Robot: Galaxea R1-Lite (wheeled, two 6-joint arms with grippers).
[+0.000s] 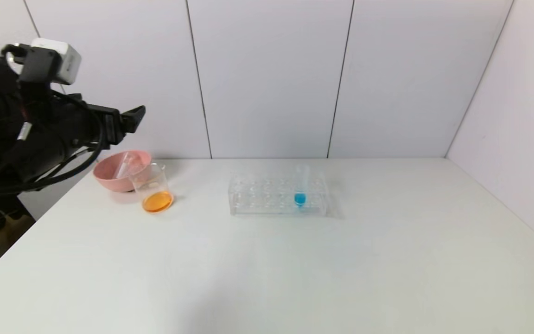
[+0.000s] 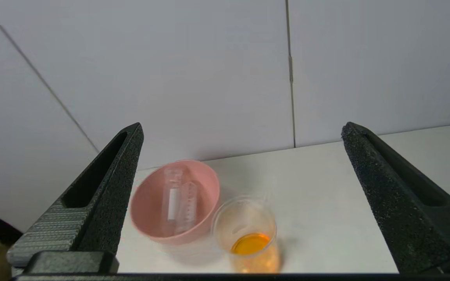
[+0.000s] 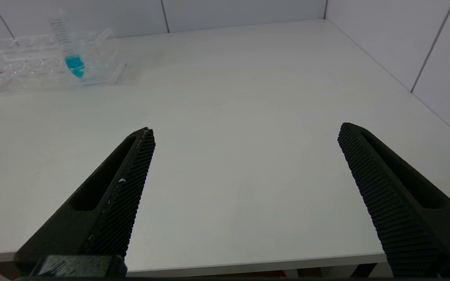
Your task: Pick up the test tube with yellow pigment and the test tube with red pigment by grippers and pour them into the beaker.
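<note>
Two empty tubes [image 2: 178, 205] lie in the pink bowl [image 2: 147, 210], apparently the yellow and red ones, and the beaker [image 2: 244, 230] just beside it holds orange liquid. A careless drop of my raised left gripper [image 2: 240, 136] (spread wide, holding nothing) could topple that beaker. My right gripper [image 3: 244, 132] hangs released over bare table [image 3: 229, 97], far from the blue tube [image 3: 72, 58].

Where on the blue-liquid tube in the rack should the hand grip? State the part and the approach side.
Grip the blue-liquid tube by its bare upper section, above the clear rack. It stands upright, its lower part sunk in a hole, so probably come from the near side with the open right hand and lift straight up.
</note>
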